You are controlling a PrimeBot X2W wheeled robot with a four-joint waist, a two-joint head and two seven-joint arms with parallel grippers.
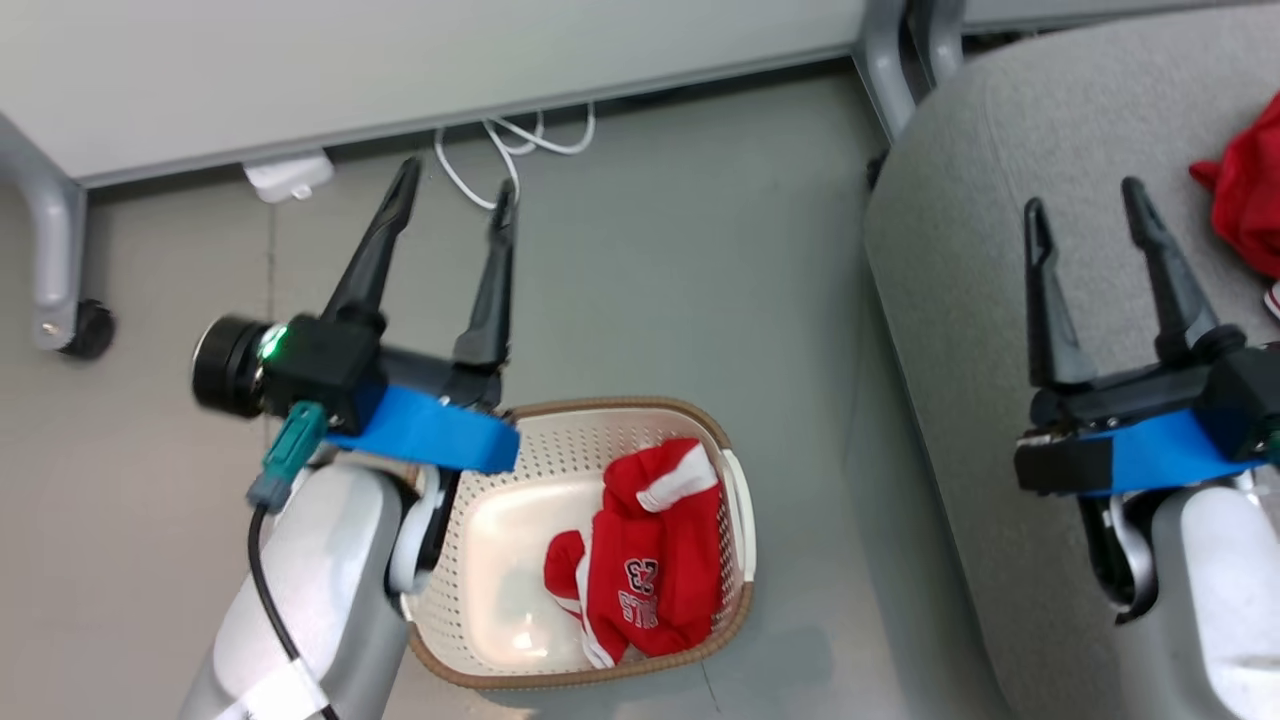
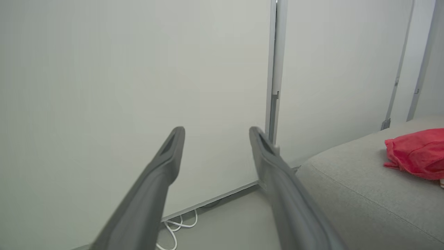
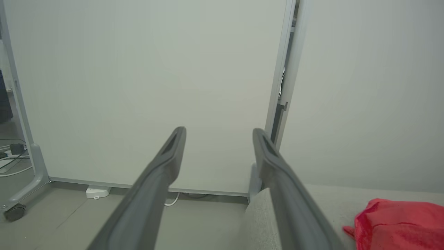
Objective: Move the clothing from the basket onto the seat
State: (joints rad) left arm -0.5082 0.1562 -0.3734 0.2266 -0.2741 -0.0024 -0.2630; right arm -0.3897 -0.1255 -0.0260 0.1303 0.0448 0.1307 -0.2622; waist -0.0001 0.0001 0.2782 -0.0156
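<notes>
A soft red basketball garment with white stripe trim and a printed 23 point(image 1: 655, 560) lay bunched against the right wall of a cream-white perforated plastic laundry basket with a brown woven-look rim point(image 1: 600, 408). The basket stood on the grey floor point(image 1: 650, 250) just left of the large grey fabric-upholstered seat point(image 1: 960, 300). A second red garment point(image 1: 1245, 200) already lay far to the right on the seat. The robot's left end effector point(image 1: 458, 180), two long dark fingers, hovered released and empty by the basket's far-left rim. It pointed toward a loop of white cable point(image 1: 555, 151) at the foot of a pale partition panel point(image 1: 400, 70). The right end effector point(image 1: 1083, 197) hung above the seat's left part, also spread wide and holding nothing. On this showing the job looked about half done, and neither end effector was yet reaching for the garment in the basket. The next move would call for bringing an end effector, probably the nearer left one, back over the basket. It would then need lowering so the fingers straddled the heaped cloth. They would have to close on a thick fold, so that the whole garment would lift clear of the rim before being carried right to the seat.
</notes>
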